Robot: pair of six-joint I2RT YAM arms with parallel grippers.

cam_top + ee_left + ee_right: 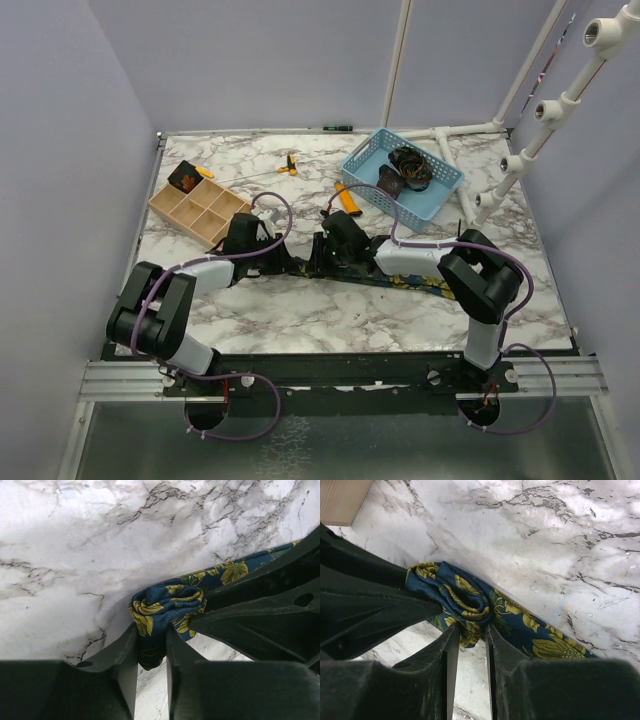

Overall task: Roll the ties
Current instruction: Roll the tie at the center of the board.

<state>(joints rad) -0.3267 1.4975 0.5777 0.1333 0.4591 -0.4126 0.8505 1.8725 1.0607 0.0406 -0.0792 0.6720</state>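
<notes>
Left fingers (126, 662) and right fingers (449, 660) are both pinching the small coil of the navy floral tie (167, 605). Its unrolled tail is lying across the marble desk (75, 555).

The tie (165, 607) is showing navy blue under a yellow-green flower print. The table (300, 310) is showing white marble with grey veining. The basket (362, 148) is showing light blue, the divided tray (195, 212) pale tan, while the left gripper (151, 635) and right gripper (471, 632) are showing plain black.
</notes>
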